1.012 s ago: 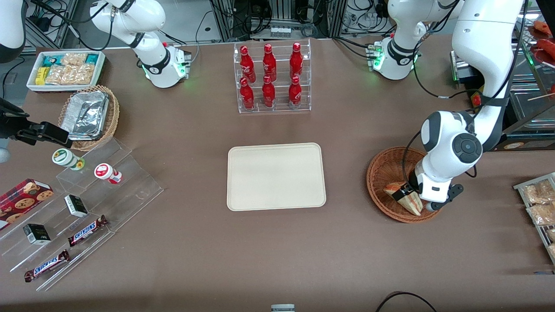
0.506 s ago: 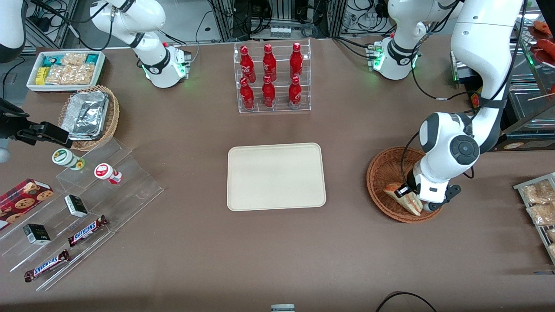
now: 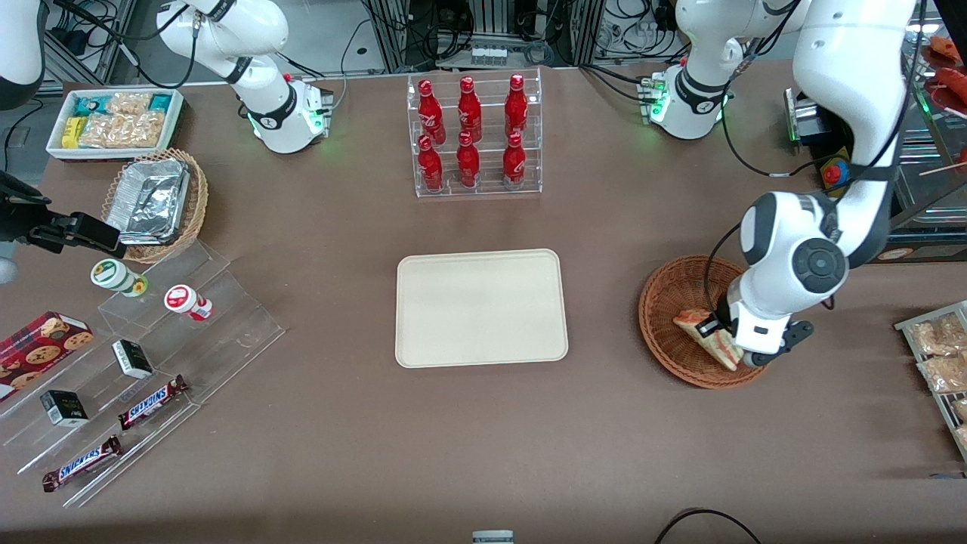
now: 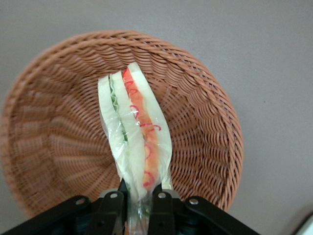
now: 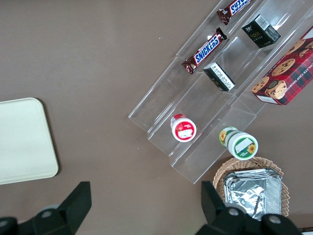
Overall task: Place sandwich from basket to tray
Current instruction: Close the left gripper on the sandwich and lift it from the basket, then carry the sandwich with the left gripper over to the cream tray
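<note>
The sandwich [image 3: 702,332] is a clear-wrapped wedge of pale bread with red-orange and green filling. It hangs over the reddish-brown wicker basket [image 3: 668,313] at the working arm's end of the table. My left gripper [image 3: 718,340] is shut on the sandwich's narrow end and holds it a little above the basket floor. In the left wrist view the sandwich [image 4: 134,137] stands out from between the black fingers [image 4: 161,205] over the basket [image 4: 205,122]. The cream tray [image 3: 481,307] lies flat mid-table, with nothing on it, beside the basket toward the parked arm.
A clear rack of red bottles [image 3: 474,136] stands farther from the front camera than the tray. A metal tray of snack bags [image 3: 940,355] lies at the working arm's table edge. A tan basket with foil containers [image 3: 155,200] and clear steps with snacks [image 3: 151,355] sit toward the parked arm's end.
My gripper, shut on the sandwich, has risen slightly; the sandwich has come up off the basket floor and sits higher over the basket than a second ago.
</note>
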Available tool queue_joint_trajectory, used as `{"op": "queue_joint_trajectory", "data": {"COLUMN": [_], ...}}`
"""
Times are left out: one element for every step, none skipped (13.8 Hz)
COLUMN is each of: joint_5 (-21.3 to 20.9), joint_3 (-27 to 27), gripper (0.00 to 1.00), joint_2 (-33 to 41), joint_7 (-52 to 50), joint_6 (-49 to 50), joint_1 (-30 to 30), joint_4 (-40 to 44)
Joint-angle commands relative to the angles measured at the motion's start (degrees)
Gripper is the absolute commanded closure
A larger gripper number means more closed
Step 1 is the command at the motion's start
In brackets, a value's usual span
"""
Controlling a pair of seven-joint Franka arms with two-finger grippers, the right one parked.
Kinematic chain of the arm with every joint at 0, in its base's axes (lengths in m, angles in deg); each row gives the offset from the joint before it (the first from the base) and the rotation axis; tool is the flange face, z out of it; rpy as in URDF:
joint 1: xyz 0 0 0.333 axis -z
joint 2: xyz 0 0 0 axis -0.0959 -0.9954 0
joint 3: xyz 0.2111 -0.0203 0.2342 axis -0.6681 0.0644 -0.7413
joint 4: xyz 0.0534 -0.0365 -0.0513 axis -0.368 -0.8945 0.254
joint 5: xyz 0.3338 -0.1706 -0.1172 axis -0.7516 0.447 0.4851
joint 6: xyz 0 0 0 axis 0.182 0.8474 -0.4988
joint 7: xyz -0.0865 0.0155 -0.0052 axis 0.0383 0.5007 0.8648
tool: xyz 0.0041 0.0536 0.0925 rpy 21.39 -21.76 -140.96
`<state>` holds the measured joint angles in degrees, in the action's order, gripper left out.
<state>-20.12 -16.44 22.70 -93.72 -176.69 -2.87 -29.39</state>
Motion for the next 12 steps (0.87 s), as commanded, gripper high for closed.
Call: {"op": "queue_joint_trajectory", "data": {"joint_5": [-0.94,-0.94,-0.94,-0.76,-0.33,-0.15,-0.15,-0.15,-0.23,-0.49,-0.76,-0.85], "joint_3": [0.27,1.05,2.98,4.39,5.97,7.99,10.09,12.38,14.66,17.03,19.06,21.43], "gripper": [1.0,1.0,1.0,1.0,1.0,1.0,1.0,1.0,1.0,1.0,1.0,1.0], "joint_2": [1.88,1.97,1.97,1.88,1.53,1.01,0.39,-0.48,-2.06,-3.64,-5.14,-6.89], "joint_7": [0.59,0.5,0.41,-0.28,-0.38,-0.38,-0.47,-0.47,-0.47,-0.47,-0.38,-0.2], "joint_6": [9.09,11.55,13.15,13.68,13.69,13.43,13.08,12.99,12.64,12.11,11.32,9.66], "joint_1": [0.35,0.44,0.35,0.35,0.35,0.35,0.35,0.35,0.35,0.35,0.44,0.44], "joint_4": [5.71,7.64,9.4,10.98,12.48,13.45,14.24,15.38,16.87,18.37,19.43,20.22]}}
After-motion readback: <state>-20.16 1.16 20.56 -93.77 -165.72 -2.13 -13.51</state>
